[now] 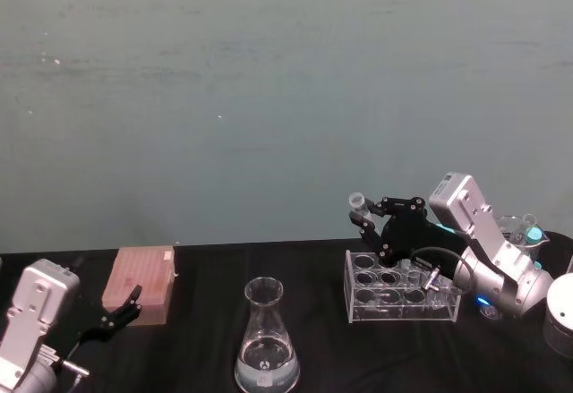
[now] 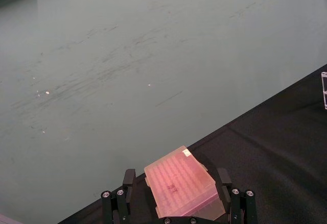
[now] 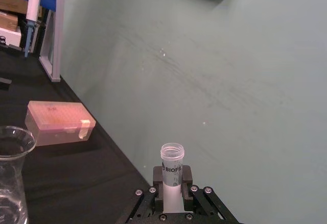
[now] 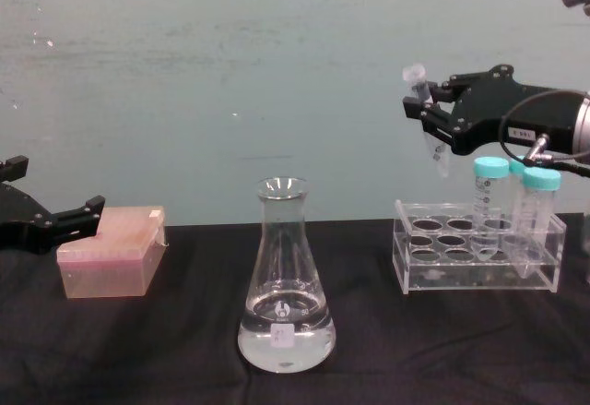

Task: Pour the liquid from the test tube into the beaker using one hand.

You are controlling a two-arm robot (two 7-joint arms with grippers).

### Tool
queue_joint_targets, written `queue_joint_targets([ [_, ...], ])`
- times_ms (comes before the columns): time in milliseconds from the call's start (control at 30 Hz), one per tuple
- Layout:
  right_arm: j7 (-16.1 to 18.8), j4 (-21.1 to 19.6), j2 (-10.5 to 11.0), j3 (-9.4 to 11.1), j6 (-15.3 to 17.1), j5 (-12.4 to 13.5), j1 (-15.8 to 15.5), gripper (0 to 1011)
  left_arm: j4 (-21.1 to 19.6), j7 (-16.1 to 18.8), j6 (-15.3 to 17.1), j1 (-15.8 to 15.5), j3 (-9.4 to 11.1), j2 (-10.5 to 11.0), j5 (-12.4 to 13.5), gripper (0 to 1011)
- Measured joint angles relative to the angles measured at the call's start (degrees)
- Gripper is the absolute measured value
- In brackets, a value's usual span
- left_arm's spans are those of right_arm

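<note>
The test tube (image 4: 430, 119) sits pinched in our right gripper (image 4: 426, 114), held up in the air above the near-left corner of the clear acrylic tube rack (image 4: 479, 257), roughly upright with its open whitish rim on top. In the right wrist view the tube (image 3: 172, 170) stands between the closed fingers, mouth uncapped, a printed band just under the rim. We judge it light and stiff, smooth plastic that could slip or twist if the grip loosens, so a hold on the mid-body below the rim, as now, seems right and leaves the mouth free for pouring. We cannot make out the liquid inside it. The beaker (image 4: 286, 280), a conical glass flask with a narrow neck, stands well to the left of the rack near the tabletop's front, with clear liquid already in its base; its glass is fragile and its mouth small, so the tilt will need care. Three teal-capped tubes (image 4: 512, 207) stand in the rack. Our left gripper (image 4: 64, 220) rests open, idle, just beside a pink tip box (image 4: 111, 253). The tabletop (image 4: 184, 350) is black cloth, backed by a plain grey-green wall (image 4: 230, 73).
</note>
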Motion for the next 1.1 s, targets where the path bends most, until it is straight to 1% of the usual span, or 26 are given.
queue_joint_targets([
  [233,3.1,1.8,-1.1,1.3,2.7,2.1,0.0,198,0.0,0.0,0.0,0.0,0.0,0.0,0.0,1000],
  [433,4.4,3.1,-1.8,1.9,3.7,2.2,0.1,198,0.0,0.0,0.0,0.0,0.0,0.0,0.0,1000],
  [833,5.6,4.5,-2.5,2.4,5.0,1.6,0.1,198,0.0,0.0,0.0,0.0,0.0,0.0,0.0,1000],
  [1100,6.7,5.4,-2.8,2.8,6.0,2.5,0.1,198,0.0,0.0,0.0,0.0,0.0,0.0,0.0,1000],
])
